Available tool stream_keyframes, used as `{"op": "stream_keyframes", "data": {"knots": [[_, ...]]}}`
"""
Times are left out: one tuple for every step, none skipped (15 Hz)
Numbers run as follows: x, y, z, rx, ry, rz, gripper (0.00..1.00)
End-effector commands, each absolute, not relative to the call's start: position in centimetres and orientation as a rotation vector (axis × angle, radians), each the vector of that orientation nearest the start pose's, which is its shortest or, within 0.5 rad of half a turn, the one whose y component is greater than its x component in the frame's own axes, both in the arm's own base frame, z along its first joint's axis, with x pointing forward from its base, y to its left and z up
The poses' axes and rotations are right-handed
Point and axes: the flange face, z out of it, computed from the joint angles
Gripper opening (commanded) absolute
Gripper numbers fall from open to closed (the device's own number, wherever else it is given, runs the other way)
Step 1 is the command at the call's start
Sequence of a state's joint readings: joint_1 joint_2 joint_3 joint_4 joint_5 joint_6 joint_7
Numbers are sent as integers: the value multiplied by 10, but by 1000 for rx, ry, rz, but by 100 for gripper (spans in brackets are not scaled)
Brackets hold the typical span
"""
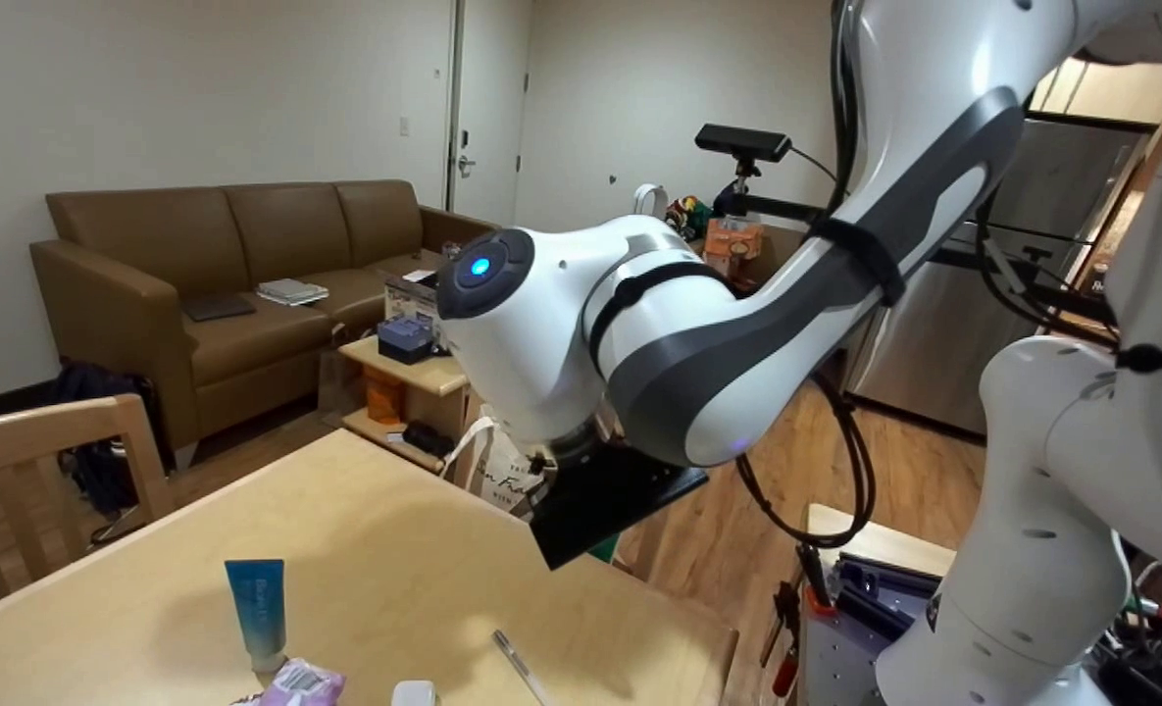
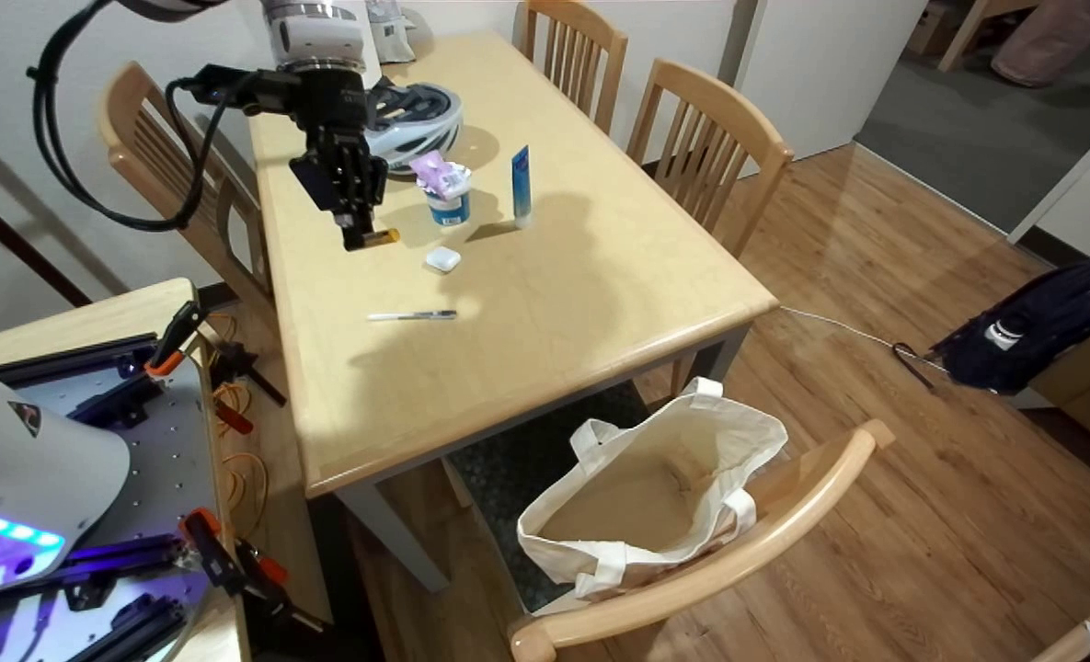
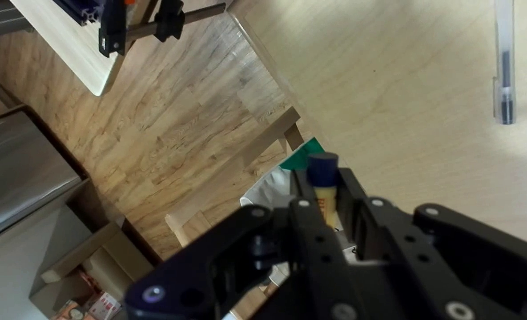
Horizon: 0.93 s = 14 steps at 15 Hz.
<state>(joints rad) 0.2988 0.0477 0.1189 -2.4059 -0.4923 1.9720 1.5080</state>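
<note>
Yellow tube (image 3: 325, 198) gripped by fingers (image 3: 352, 200), clear of table (image 2: 526, 322); tote bag (image 2: 636, 501) gapes beyond edge (image 2: 545, 395).

A small yellow tube (image 3: 324, 194) with a dark blue cap sits clamped between the jaws above the table (image 2: 535, 340).

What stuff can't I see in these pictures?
Lettering on the yellow tube, partly covered by the gripper: blurred in the wrist view.
One end of the pen: cut off by the bottom edge in an exterior view.
Top of the blue container: hidden by the purple packet in an exterior view.
</note>
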Motion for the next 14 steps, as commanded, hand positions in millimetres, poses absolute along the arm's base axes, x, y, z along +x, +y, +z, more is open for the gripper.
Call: {"op": "stream_keyframes", "data": {"knots": [[423,141,265,2260,-981,200,5],[428,130,263,2228,-1013,284,5],[432,121,261,2206,-1064,335,5],[436,109,259,2189,-1131,371,4],[440,99,257,2157,-1183,411,4],[447,88,254,2147,-1249,440,4],[453,76,252,2128,-1305,478,4],[460,64,250,2117,-1373,502,4],[465,49,250,2095,-1439,524,4],[472,35,252,2080,-1501,550,4],[478,19,255,2066,-1567,564,4],[480,6,258,2039,-1589,575,4],[473,24,256,2072,-1513,528,18],[477,11,258,2056,-1545,531,18]]}}
